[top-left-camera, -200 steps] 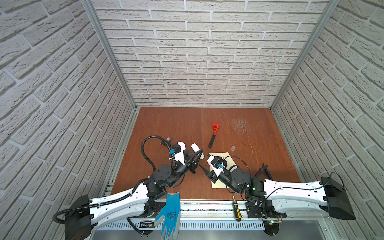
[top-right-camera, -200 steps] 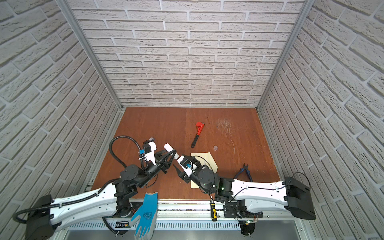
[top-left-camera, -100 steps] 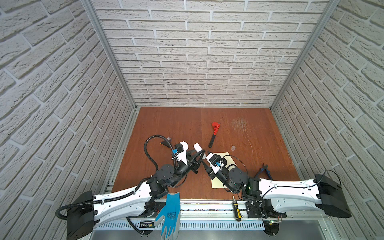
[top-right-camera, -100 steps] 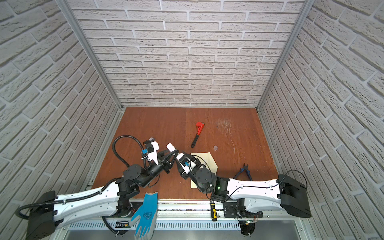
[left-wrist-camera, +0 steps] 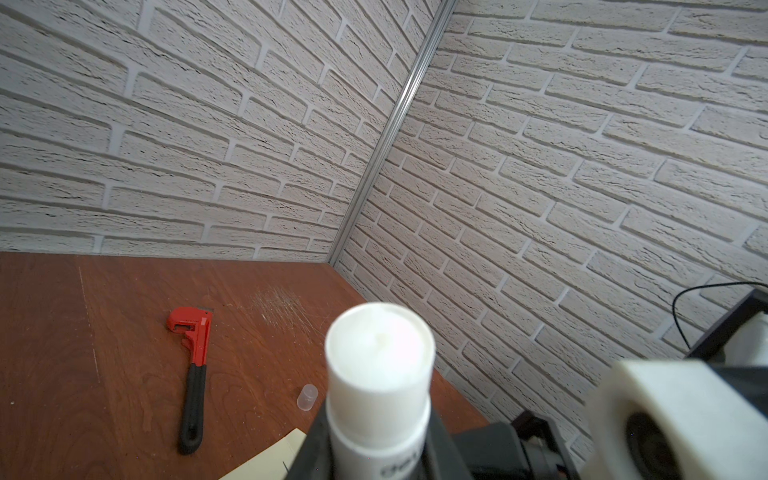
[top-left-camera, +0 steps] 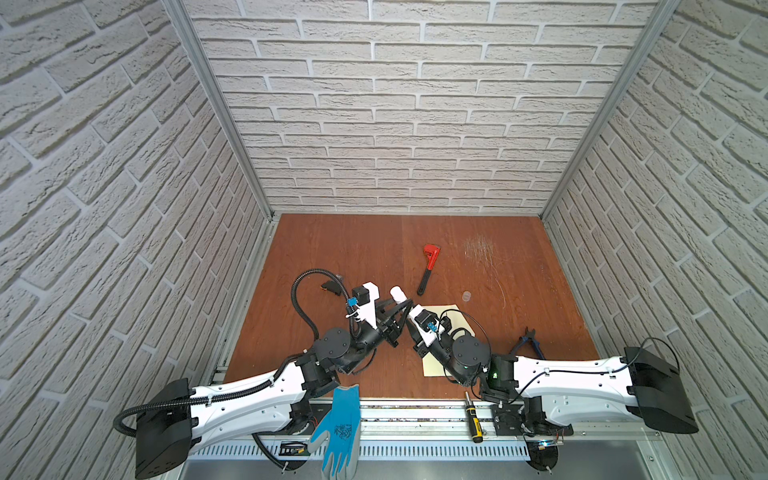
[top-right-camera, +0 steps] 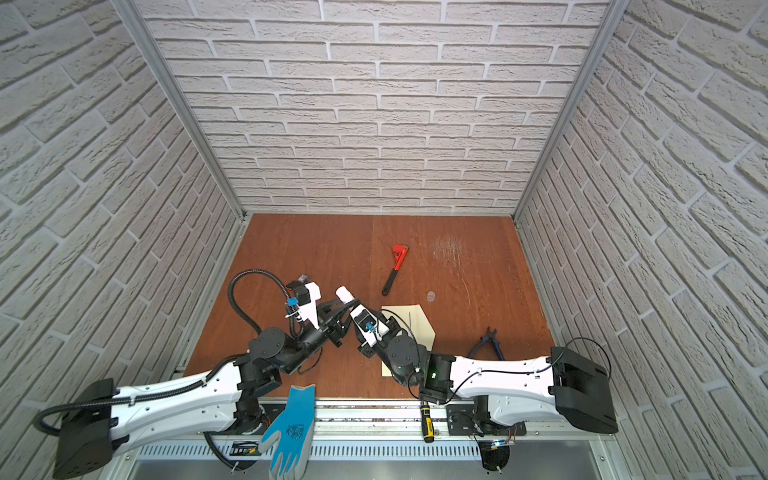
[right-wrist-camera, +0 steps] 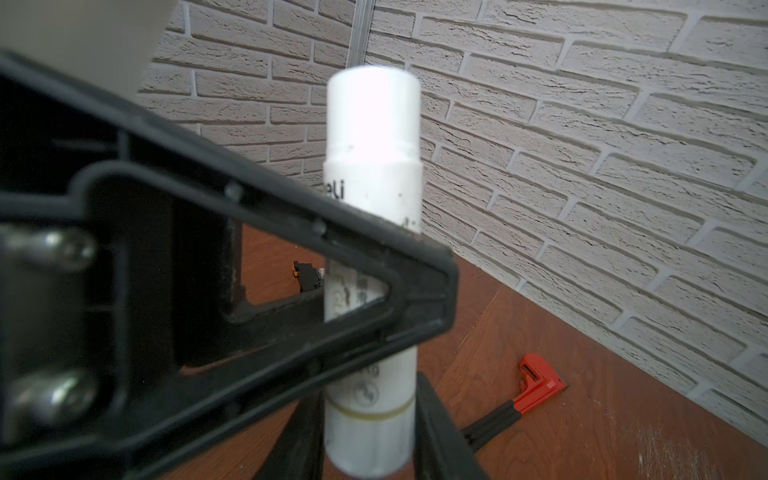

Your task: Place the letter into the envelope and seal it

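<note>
A white glue stick is held up above the table between both arms. My left gripper is shut on its body, with the uncapped end pointing up towards the camera. In the right wrist view my right gripper is shut on the stick's lower end, a finger pressed to each side. The cream envelope lies flat on the table, partly under the right arm. The letter is out of view.
A red pipe wrench lies behind the grippers and a clear cap sits near the envelope's far corner. Blue pliers lie to the right, and a small black object to the left. A screwdriver and a blue glove rest on the front rail.
The right gripper has moved left up to the glue stick and its jaws have closed round the stick's lower end. The left gripper kept hold and shifted slightly towards it.
</note>
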Robot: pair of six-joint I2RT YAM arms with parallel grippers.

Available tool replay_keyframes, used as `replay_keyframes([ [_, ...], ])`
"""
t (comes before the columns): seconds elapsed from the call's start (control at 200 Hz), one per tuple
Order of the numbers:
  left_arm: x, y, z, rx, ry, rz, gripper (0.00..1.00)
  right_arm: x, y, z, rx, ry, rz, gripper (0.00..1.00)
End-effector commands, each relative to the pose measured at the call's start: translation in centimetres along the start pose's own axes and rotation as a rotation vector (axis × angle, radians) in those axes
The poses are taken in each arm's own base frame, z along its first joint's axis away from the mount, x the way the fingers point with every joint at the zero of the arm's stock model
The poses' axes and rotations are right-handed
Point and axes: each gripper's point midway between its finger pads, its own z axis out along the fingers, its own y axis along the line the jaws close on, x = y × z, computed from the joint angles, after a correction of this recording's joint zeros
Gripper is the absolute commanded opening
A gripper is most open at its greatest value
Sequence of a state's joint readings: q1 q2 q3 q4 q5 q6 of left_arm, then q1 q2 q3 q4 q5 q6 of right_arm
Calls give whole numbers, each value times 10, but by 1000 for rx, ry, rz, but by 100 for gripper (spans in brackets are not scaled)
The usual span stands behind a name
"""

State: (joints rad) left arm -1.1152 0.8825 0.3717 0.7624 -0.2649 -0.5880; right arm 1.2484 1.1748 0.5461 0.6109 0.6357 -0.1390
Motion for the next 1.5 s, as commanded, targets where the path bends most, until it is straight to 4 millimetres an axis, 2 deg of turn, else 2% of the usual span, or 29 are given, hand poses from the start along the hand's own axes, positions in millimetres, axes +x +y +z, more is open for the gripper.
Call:
replay_keyframes([
  [0.0,-26,-18,3,60,-75,-35,0,-23,-2,1,17,-61,46,31],
  [0.275,-18,-20,5,72,-41,-39,0,-25,1,-1,-13,-57,37,17],
  [0.49,-14,-30,4,146,19,-20,0,-31,18,-11,-154,-36,46,7],
  [0.675,-6,-53,-10,353,99,-5,0,-46,38,-39,-374,-40,114,6],
  [0.79,-1,-73,-27,508,123,-5,0,-65,48,-69,-538,-75,195,6],
  [0.94,2,-91,-43,633,157,-4,0,-73,58,-94,-680,-37,227,6],
  [1.07,4,-98,-46,678,176,-6,0,-75,63,-104,-754,15,249,6],
  [1.185,3,-98,-44,671,172,-11,0,-71,63,-103,-763,65,249,7],
  [1.255,-1,-95,-42,648,153,-8,0,-65,57,-97,-712,86,221,14],
  [1.285,-4,-92,-41,627,138,-6,0,-61,51,-93,-670,93,204,21],
  [1.32,-8,-89,-38,597,116,-3,0,-55,45,-88,-621,101,183,34],
  [1.41,-23,-71,-30,462,56,-3,0,-41,30,-78,-512,100,120,53],
  [1.495,-35,-50,-23,306,3,-3,0,-31,21,-69,-430,76,85,63],
])
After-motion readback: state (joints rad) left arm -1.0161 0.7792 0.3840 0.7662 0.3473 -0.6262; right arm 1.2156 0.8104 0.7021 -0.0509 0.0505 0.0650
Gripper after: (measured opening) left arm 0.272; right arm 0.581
